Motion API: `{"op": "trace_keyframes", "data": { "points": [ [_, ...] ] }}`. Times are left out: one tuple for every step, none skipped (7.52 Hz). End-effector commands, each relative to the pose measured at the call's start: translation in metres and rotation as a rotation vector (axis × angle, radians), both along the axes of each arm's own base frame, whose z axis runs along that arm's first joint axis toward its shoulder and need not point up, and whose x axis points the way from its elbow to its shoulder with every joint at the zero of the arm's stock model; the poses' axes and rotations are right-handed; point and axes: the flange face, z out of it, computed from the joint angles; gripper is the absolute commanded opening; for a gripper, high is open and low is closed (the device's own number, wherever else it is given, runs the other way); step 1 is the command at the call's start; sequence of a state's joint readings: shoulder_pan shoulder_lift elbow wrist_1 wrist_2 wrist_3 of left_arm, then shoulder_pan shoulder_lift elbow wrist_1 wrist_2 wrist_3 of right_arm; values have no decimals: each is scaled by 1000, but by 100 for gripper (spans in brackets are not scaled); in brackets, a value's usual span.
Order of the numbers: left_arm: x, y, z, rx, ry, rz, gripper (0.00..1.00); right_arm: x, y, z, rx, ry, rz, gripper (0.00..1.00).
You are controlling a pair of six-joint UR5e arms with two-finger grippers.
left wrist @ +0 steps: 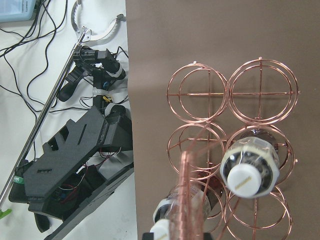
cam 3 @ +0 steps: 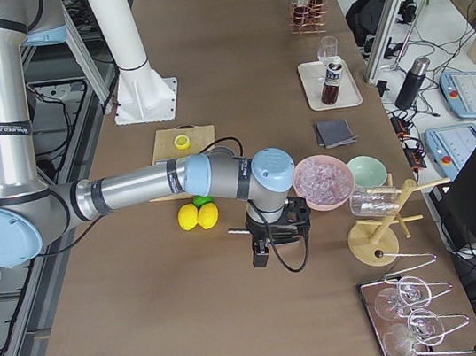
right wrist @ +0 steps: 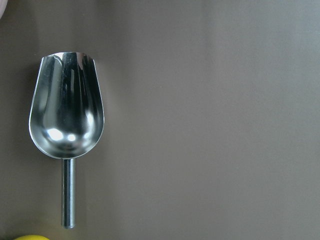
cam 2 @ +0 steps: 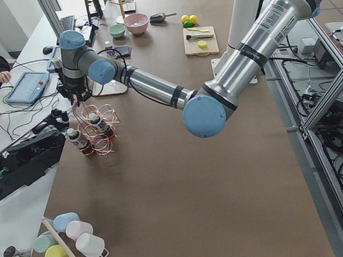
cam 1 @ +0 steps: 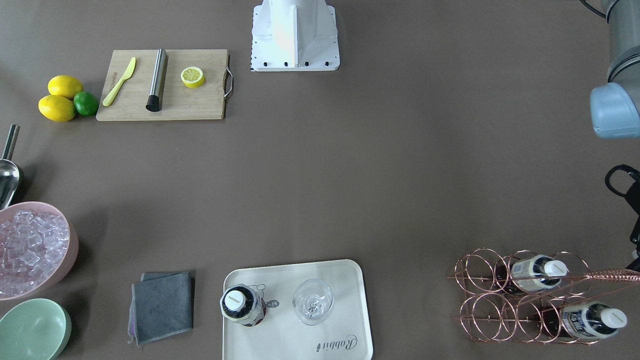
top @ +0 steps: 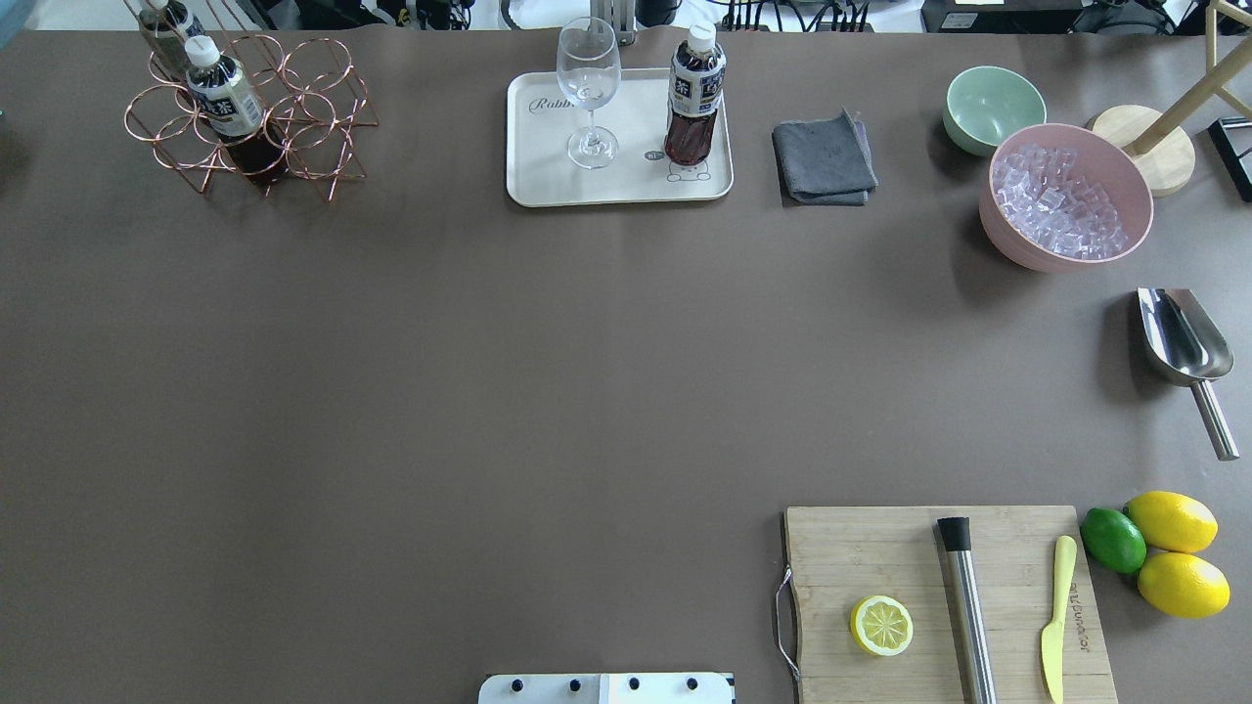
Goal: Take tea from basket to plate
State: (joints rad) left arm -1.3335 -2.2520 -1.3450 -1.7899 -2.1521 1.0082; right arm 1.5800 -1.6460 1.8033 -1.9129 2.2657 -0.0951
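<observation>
One tea bottle (top: 695, 98) stands upright on the cream plate (top: 548, 166), beside a wine glass (top: 588, 88). It also shows in the front view (cam 1: 242, 304). Two more tea bottles (top: 230, 108) (top: 166, 29) stand in the copper wire basket (top: 303, 108) at the table's far left corner. In the left wrist view one capped bottle (left wrist: 248, 167) sits in a ring of the basket (left wrist: 200, 95) just below the camera. My left gripper (cam 2: 75, 95) hangs just above the basket's handle; it is partly open. My right gripper (cam 3: 261, 255) hovers over a steel scoop (right wrist: 66, 117); its jaws are open.
A grey cloth (top: 824, 161), a mint bowl (top: 993, 108) and a pink bowl of ice (top: 1066, 200) lie right of the plate. A wooden board (top: 939, 596) with a half lemon, a muddler and a knife is at the near right, with lemons and a lime beside it.
</observation>
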Motion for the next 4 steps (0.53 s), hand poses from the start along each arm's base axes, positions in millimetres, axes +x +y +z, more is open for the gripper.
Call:
{"op": "trace_keyframes", "data": {
  "points": [
    [0, 1, -1, 3, 6, -3, 98, 0, 0, 0, -1, 0, 0, 100],
    [2, 1, -1, 3, 7, 0, 98, 0, 0, 1, -2, 1, 0, 100],
    [4, 1, -1, 0, 9, 0, 98, 0, 1, 2, -4, 1, 0, 100],
    [4, 2, -3, -12, 21, -11, 98, 0, 1, 3, -5, 1, 0, 100]
  ]
}}
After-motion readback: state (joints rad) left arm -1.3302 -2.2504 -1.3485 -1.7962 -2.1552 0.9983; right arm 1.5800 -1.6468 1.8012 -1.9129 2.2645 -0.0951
